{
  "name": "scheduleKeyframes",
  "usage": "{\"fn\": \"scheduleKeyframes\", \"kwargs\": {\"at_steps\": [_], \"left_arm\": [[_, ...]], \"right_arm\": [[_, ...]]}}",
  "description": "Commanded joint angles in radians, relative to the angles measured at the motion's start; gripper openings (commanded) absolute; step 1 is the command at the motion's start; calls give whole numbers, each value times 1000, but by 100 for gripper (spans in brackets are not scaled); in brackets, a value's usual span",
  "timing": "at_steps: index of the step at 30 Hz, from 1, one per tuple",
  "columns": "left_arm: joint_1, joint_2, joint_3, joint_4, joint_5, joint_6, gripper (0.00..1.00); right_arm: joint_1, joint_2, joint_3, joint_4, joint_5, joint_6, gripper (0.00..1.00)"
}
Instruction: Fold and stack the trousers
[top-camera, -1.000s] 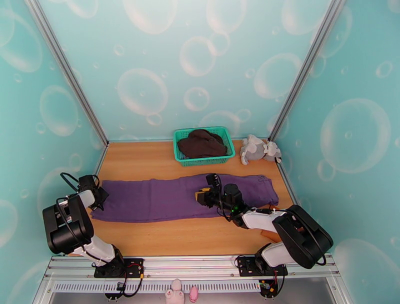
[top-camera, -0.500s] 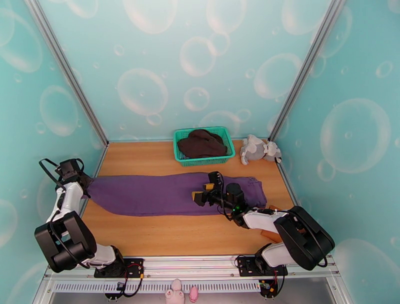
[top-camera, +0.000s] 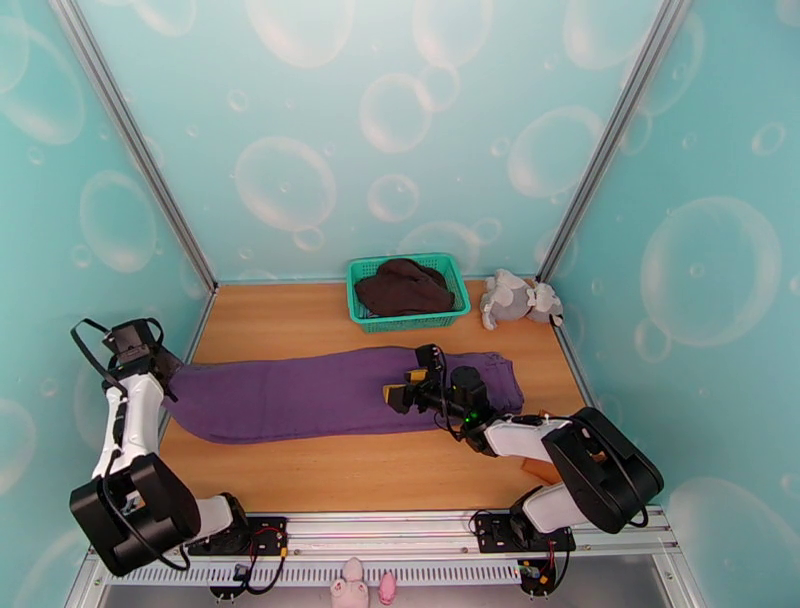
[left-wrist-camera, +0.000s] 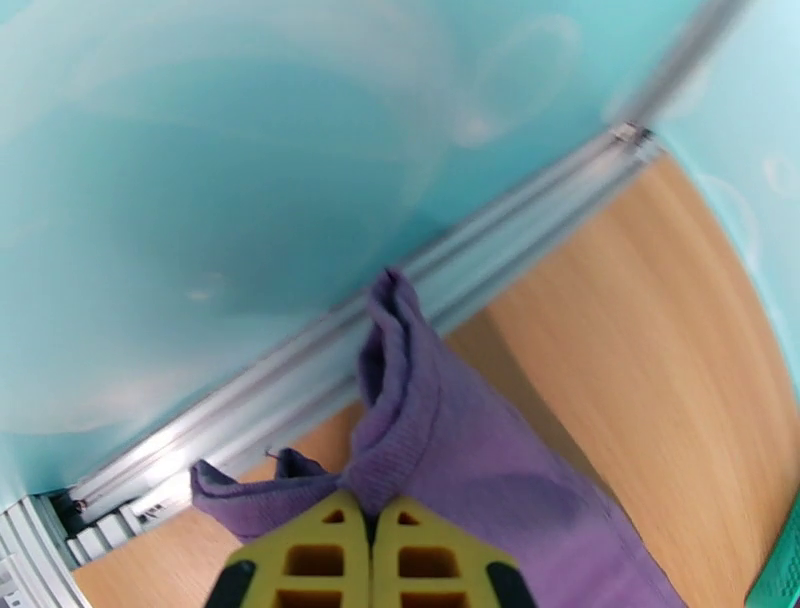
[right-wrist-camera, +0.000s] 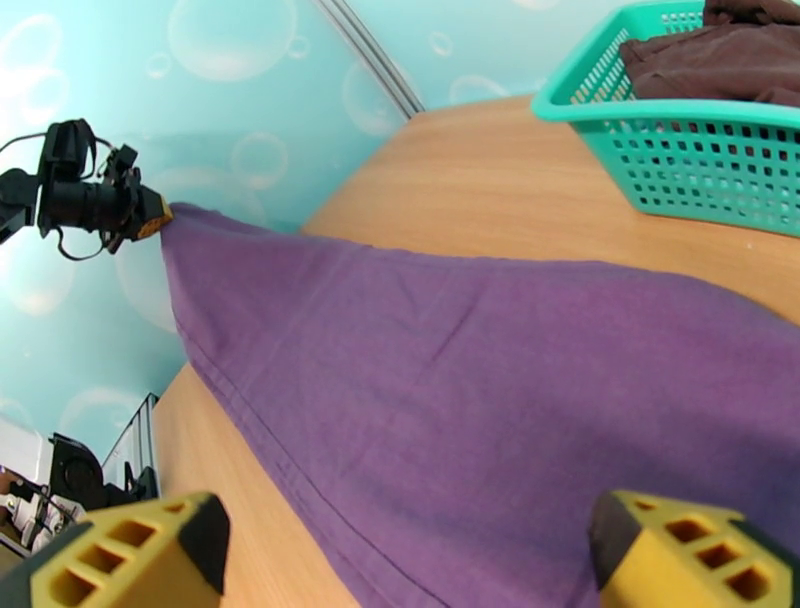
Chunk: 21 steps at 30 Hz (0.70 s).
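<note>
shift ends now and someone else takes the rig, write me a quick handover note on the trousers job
Left gripper: shut on the left end of the trousers, at the left edge of the table, that end raised off the wood.
Right gripper: open, low over the trousers toward their right end, holding nothing.
Trousers: one long strip across the table, in front of the green basket holding a dark brown garment.
Done: laid out lengthwise. Left: fold crosswise, then stack.

The trousers (top-camera: 330, 398) lie stretched left to right across the middle of the worktop (top-camera: 380, 470). Behind them stands a basket (top-camera: 410, 322) with a garment (top-camera: 403, 285) in it, and a plush toy (top-camera: 515, 298) lies just right of the basket. The left claw (top-camera: 166, 368) is at the trousers' left end, and the right claw (top-camera: 402, 385) is over their right half.
</note>
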Motion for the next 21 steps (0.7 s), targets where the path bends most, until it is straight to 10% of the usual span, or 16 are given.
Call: {"fn": "scheduleKeyframes", "kwargs": {"at_steps": [1,10,21], "left_arm": [[-158,-61,-42,-49,-49,-79,0],[-865,13,-6,-116,-296,-442,0],[-1187,444,231,-10,-413,-546,0]], "right_arm": [[-8,9,16,15,-17,19,99],[-20,13,18,5,0,19,99],[-31,3,15,-11,8,13,99]]}}
